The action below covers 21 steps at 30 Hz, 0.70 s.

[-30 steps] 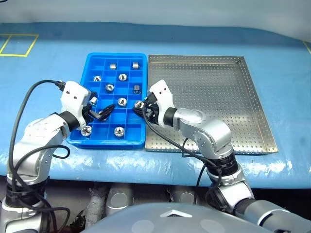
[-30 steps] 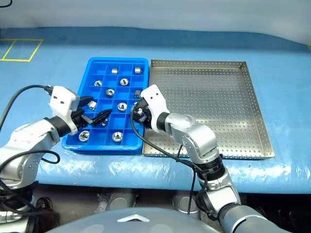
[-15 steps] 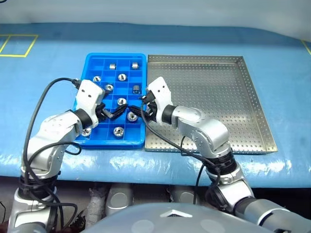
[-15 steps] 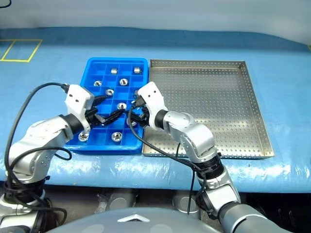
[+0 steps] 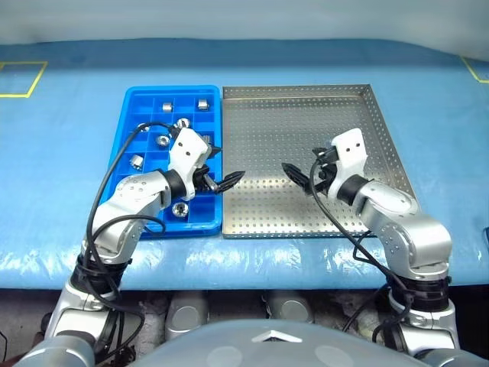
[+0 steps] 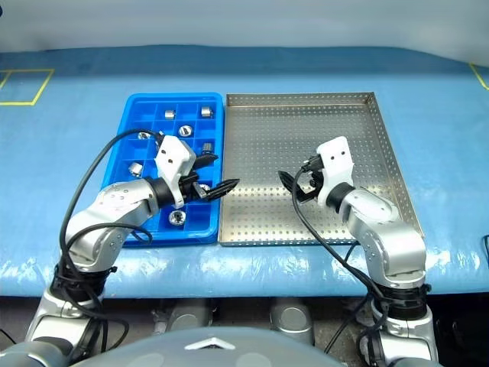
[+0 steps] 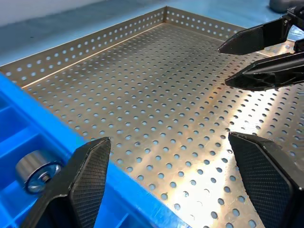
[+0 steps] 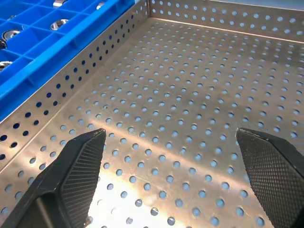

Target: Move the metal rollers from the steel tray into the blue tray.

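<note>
Steel tray [image 5: 306, 122] sits on blue table cover [image 5: 61, 153], long edge touching the blue tray [image 5: 121, 164] at its 9 o'clock side. Perforated floor of the steel tray is bare where seen. Rollers [image 5: 202, 104] lie in the blue tray's compartments: one pair along the 12 o'clock row, a few mid-tray near 10 o'clock of the left gripper, one [image 5: 180, 209] near the 6 o'clock rim; some cells are hidden behind the left arm, count cannot be told. In the left wrist view one roller [image 7: 35, 169] lies in a cell just beside the blue rim. Left gripper [image 5: 226, 182] hangs over the seam between the two trays, tips pointing toward 3 o'clock over the steel tray's edge; its fingers [image 7: 83, 183] stand wide apart with nothing between them. Right gripper [image 5: 296, 176] hangs over the steel tray's middle, pointing toward 9 o'clock, facing the left one, the two well apart; its fingers [image 8: 76, 175] are spread wide too and hold nothing, only perforated floor between them. The right gripper's two black tips also show in the left wrist view [image 7: 259, 54], parted. Yellow tape outlines [image 5: 19, 79] mark the cover at 10 o'clock and at the far 2 o'clock corner. No readable writing, brand or label on trays, rollers or arms. Black cables loop off both wrists.
</note>
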Each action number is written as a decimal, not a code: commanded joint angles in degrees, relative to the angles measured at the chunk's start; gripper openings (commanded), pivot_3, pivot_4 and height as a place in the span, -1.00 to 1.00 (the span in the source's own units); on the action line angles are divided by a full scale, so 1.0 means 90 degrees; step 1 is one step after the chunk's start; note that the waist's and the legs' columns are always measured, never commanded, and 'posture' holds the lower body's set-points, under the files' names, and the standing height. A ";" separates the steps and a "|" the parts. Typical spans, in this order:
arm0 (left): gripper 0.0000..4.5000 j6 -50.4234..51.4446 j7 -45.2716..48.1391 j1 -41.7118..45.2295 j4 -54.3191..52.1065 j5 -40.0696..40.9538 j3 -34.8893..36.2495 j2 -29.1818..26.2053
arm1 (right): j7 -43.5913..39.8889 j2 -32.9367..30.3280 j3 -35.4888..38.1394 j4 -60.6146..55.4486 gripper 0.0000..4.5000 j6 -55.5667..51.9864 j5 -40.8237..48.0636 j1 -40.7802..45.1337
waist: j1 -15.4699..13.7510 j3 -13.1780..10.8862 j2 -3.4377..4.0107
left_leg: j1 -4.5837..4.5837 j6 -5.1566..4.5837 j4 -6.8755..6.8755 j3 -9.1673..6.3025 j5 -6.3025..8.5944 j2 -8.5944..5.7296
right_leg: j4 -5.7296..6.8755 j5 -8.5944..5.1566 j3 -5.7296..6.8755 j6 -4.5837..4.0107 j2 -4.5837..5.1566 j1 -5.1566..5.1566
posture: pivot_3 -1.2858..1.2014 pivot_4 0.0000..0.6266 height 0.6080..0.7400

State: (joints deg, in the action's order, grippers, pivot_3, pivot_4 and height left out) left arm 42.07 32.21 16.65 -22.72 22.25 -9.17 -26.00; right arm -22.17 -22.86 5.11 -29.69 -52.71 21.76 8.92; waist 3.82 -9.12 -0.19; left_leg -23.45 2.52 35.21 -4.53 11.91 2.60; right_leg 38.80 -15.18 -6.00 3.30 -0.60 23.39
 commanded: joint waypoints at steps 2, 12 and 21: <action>0.92 -0.0211 0.0133 0.0080 0.0009 -0.0066 -0.0072 0.0029 | -0.0134 -0.0132 0.0149 -0.0439 0.99 0.0215 0.0206 -0.0116 | 0.0035 0.0000 0.0000 | 0.0000 0.0000 0.0005 0.0002 0.0000 -0.0001 | 0.0000 0.0001 -0.0002 0.0001 0.0001 -0.0003 | 0.01 -0.52 1.00; 0.92 -0.0289 0.0174 0.0045 0.0070 -0.0157 -0.0039 0.0071 | -0.0213 -0.0158 0.0066 -0.0524 0.99 0.0283 0.0491 -0.0130 | 0.0049 0.0000 -0.0001 | -0.0001 0.0000 0.0008 0.0001 0.0000 -0.0002 | 0.0000 0.0001 -0.0002 0.0003 0.0001 -0.0004 | 0.01 -0.52 1.00; 0.92 -0.0278 0.0027 0.0052 0.0183 -0.0218 0.0075 0.0163 | -0.0250 -0.0220 -0.0060 -0.0519 0.99 0.0359 0.0523 -0.0119 | 0.0043 0.0000 0.0000 | 0.0000 0.0000 0.0009 0.0000 0.0000 -0.0002 | 0.0001 0.0002 -0.0002 0.0003 0.0000 -0.0005 | 0.01 -0.52 1.00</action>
State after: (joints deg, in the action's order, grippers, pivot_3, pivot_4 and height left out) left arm 40.68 32.53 16.74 -20.17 20.33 -9.64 -24.86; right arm -23.91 -24.38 4.56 -32.17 -51.13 25.93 7.51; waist 4.21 -9.12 -0.19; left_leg -23.46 2.52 35.29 -4.53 11.91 2.58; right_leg 38.81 -15.17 -6.01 3.32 -0.59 23.35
